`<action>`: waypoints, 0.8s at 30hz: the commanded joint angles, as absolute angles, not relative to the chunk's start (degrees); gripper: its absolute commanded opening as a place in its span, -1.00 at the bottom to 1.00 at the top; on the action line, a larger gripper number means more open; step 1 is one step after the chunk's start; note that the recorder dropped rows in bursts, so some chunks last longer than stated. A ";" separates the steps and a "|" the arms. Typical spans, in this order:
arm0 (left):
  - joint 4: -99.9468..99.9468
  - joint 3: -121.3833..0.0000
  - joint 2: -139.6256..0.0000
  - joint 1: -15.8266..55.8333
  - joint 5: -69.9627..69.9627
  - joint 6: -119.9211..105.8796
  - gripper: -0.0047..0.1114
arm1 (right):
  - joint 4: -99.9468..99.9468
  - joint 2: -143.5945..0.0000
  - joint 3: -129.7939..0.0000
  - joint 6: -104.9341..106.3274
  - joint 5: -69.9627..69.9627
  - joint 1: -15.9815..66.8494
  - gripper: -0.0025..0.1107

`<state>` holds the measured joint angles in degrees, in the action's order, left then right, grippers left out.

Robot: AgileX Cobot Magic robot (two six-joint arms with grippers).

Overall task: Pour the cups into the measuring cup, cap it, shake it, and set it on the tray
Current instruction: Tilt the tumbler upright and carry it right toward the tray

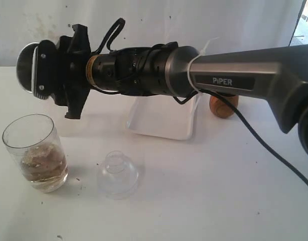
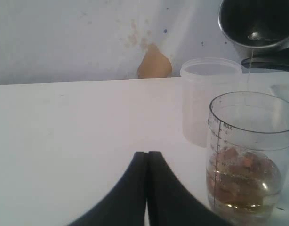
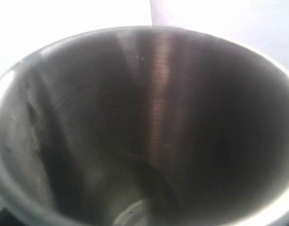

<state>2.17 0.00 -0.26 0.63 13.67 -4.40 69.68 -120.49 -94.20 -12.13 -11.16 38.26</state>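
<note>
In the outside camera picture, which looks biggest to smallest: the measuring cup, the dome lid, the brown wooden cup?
1. measuring cup
2. dome lid
3. wooden cup: farther back, partly behind the right arm, so unsure.

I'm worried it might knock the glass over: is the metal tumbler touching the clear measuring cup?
Apart. The left wrist view shows the steel tumbler above the measuring cup, with only a thin stream between them.

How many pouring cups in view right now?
2. Steel tumbler, tipped over the measuring cup in the right gripper; wooden cup on the table beside the tray. Arm may hide more.
</note>
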 commanded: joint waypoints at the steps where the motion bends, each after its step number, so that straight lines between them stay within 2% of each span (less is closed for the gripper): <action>1: 2.35 0.00 0.00 0.70 13.35 -4.16 -0.92 | 69.14 -119.41 -94.82 -28.83 -11.84 38.25 -0.96; 4: 2.35 0.00 0.00 0.70 13.35 -4.16 -0.92 | 69.14 -119.41 -94.82 -42.22 -11.63 37.79 -0.96; 10: 2.35 0.00 0.00 0.70 13.35 -4.16 -0.92 | 69.14 -119.41 -94.82 -54.82 -13.04 34.54 -0.96; 14: 2.35 0.00 0.00 0.70 13.35 -4.16 -0.92 | 69.14 -119.41 -94.60 -62.02 -24.79 30.02 -0.96; 17: 2.35 0.00 0.00 0.70 13.35 -4.16 -0.92 | 69.02 -119.41 -94.14 -64.22 -32.72 27.23 -0.96; 24: 2.35 0.00 0.00 0.70 13.35 -4.16 -0.92 | 64.85 -119.41 -87.68 -60.38 -39.50 23.21 -0.96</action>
<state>2.17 0.00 -0.26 0.63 13.67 -4.40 67.12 -120.40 -90.28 -62.95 -36.08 24.52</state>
